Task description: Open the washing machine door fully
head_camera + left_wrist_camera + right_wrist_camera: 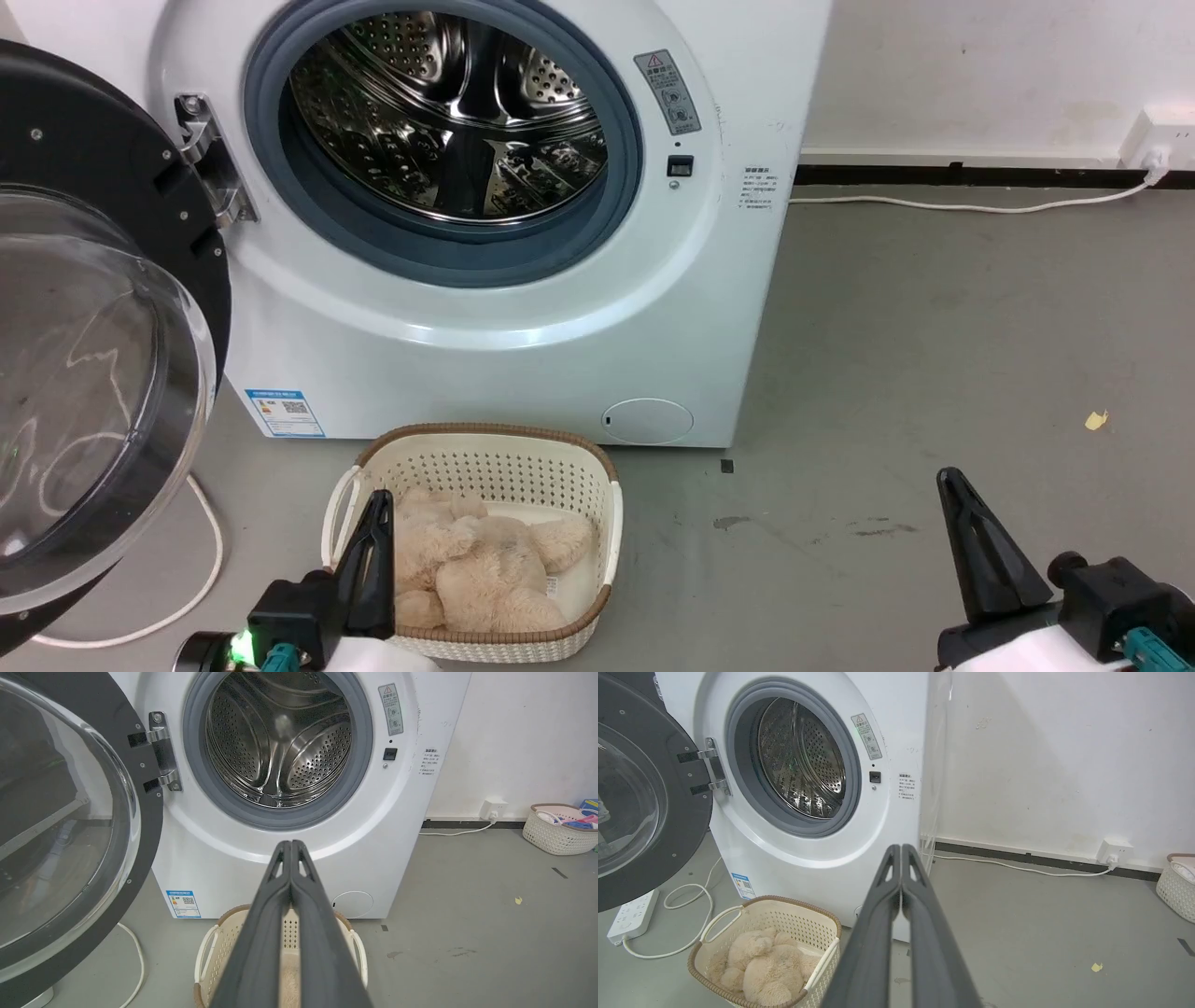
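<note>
Left hand [290, 844] right up close: two long dark fingers pressed flat together, gripping nothing, aimed at the machine's front below the opening. In the head view it sits low at the left, fingers up, its tip crossing the near left side of the basket [485, 431]. Right hand [901, 848] is the same story, fingers closed tip to tip and empty, low at the right over bare floor [934, 355], well apart from the machine.

Now the door [93, 355]: swung wide out to the left of the washing machine [467, 373], hanging on its metal hinge [210, 159], black rim and bulging glass bowl turned toward us. Behind it, the steel drum [448, 112] stands exposed inside the grey rubber ring [467, 261].

Writing? A warning sticker [667, 91] with a red triangle sits right of the opening, its print too small to read. A blue-and-white label [285, 413] with a square code is at the lower left of the front, also unreadable. No brand name can be made out.

A small round flap [647, 420] sits low right. The basket, just in front of the machine, holds a beige plush toy [485, 560]. A white cord [221, 546] loops on the floor under the door.
</note>
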{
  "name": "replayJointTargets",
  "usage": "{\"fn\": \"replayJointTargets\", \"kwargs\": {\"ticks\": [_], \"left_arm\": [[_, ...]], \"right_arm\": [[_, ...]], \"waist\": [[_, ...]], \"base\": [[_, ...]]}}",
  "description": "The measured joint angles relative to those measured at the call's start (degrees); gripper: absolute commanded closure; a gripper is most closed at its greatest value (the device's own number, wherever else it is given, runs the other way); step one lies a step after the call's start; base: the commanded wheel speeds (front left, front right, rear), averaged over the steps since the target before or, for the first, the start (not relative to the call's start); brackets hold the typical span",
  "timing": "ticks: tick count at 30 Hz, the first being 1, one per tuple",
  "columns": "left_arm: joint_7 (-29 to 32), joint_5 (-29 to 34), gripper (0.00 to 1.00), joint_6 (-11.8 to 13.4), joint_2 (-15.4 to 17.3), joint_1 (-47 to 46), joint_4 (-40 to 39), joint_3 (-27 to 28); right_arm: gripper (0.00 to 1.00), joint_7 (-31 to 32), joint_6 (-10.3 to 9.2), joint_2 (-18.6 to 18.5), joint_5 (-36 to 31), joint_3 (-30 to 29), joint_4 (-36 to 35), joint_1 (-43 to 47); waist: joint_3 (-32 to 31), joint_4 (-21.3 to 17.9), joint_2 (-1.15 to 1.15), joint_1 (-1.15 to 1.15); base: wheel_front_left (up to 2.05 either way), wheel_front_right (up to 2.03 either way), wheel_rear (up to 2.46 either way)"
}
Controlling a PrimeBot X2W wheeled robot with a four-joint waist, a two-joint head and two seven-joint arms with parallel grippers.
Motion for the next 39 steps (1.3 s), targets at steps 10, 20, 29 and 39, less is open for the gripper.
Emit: {"fn": "replayJointTargets", "kwargs": {"ticks": [10, 20, 29, 39], "left_arm": [[1.3, 0.8, 1.0, -0.2, -0.1, -0.2, -0.1, 0.4], [2.7, 1.5, 1.0, -0.7, -0.2, -0.4, -0.3, 1.3], [3.8, 2.0, 1.0, -0.7, -0.3, -1.1, -0.5, 1.7], [5.0, 2.5, 1.0, -1.1, -0.5, -1.2, -0.6, 2.0]], "right_arm": [[1.0, 1.3, 0.0, 0.0, -0.6, 0.1, 0.2, -0.2], [1.0, 2.8, 0.0, 0.0, -0.8, 0.3, 0.4, -1.1], [1.0, 3.9, 0.0, 0.0, -1.2, 0.4, 0.7, -1.2], [1.0, 5.0, 0.0, 0.0, -1.6, 0.5, 1.0, -1.3]], "waist": [[-0.1, -0.2, 0.0, 0.0], [-0.1, -0.5, 0.0, 0.0], [-0.2, -0.6, 0.0, 0.0], [-0.2, -0.9, 0.0, 0.0]], "base": [[0.0, 0.0, 0.0], [0.0, 0.0, 0.0], [0.0, 0.0, 0.0], [0.0, 0.0, 0.0]]}}
